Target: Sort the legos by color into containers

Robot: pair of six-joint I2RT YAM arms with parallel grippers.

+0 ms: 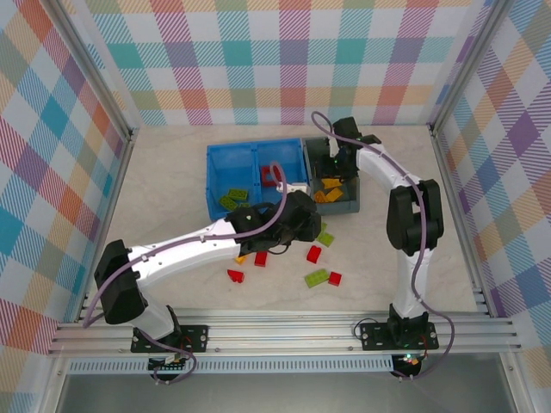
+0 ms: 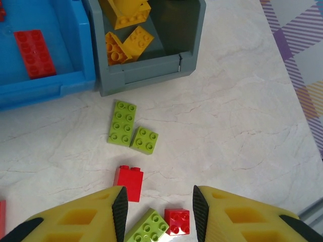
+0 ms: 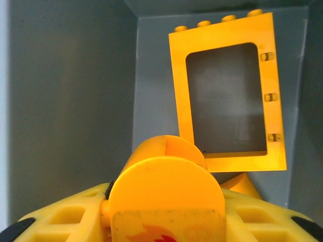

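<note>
Squeezing a round yellow plastic piece [image 3: 166,186] in the right jaws inside the grey plastic bin [image 3: 65,101], holding the left jaws open above the tabletop [image 2: 242,116], maybe bumping the hollow yellow plastic frame [image 3: 227,35] when dropping.

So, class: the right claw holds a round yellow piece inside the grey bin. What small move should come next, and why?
Probably open the right claw and let the round yellow piece drop. It is inside the grey bin, where a yellow frame lies, so the colour matches.
</note>
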